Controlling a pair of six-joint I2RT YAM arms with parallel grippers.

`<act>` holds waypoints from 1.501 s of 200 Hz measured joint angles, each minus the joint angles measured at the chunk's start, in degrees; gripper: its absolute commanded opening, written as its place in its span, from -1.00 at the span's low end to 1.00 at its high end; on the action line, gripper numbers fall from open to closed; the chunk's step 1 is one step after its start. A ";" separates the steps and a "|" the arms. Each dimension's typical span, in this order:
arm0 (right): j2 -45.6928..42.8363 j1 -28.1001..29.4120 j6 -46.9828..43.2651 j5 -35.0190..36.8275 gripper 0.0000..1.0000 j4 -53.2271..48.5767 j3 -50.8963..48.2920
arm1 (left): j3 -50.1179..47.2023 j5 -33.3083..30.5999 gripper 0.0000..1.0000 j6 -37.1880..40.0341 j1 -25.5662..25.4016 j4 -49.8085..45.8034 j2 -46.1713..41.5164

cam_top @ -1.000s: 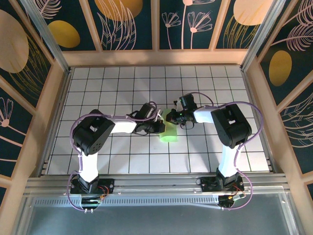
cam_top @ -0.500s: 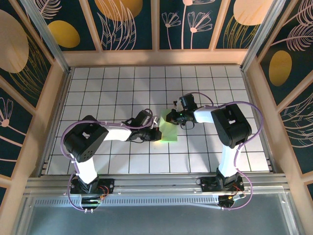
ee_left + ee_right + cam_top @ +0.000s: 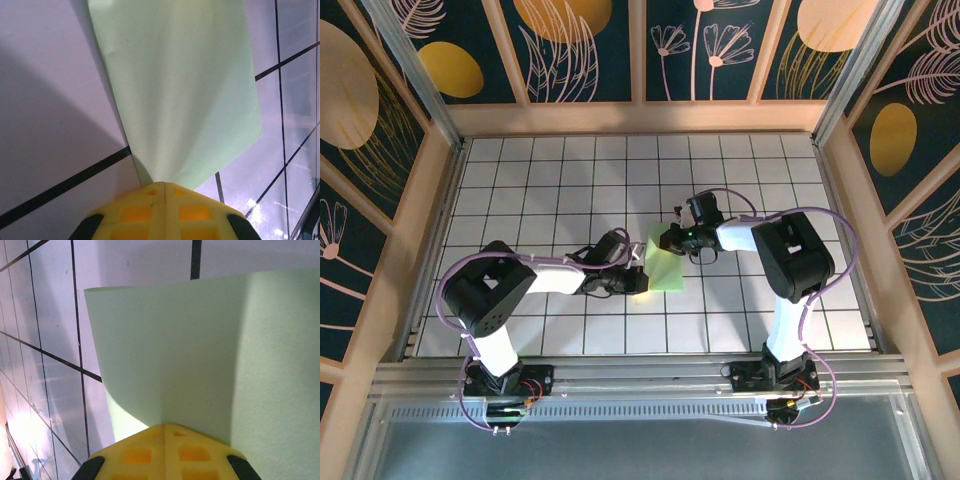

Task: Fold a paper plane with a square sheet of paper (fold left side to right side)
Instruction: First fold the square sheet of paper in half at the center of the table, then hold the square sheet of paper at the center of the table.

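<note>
The pale green square sheet of paper (image 3: 667,270) sits near the middle of the white gridded counter (image 3: 520,190), between the two arms. The left pincer (image 3: 640,283) meets its near left corner and the right pincer (image 3: 668,240) its right side, toward the far end. Both appear closed on the paper, though the contact is too small to see clearly.

Worktop (image 3: 520,180): white tiles, black grid lines. Wooden frame (image 3: 640,117) borders it. Dark wall panels (image 3: 590,60) bear gold ovals and leaf outlines.
</note>
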 measured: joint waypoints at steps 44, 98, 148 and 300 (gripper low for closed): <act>0.00 0.02 -0.35 -0.04 -1.00 -0.02 0.00 | -0.59 -0.02 -1.00 -0.15 -0.24 -0.55 -0.76; 0.00 0.02 -0.39 -0.04 -1.00 -0.04 0.00 | -1.44 0.11 -1.00 -0.13 -0.70 -4.37 -3.21; 0.00 0.09 -0.42 -0.02 -1.00 -0.09 0.09 | 3.04 2.49 -1.00 0.63 2.01 -9.01 -5.09; -0.20 0.39 -0.63 0.96 -0.75 -2.91 1.60 | 17.11 4.39 -1.00 3.34 3.37 -8.44 11.52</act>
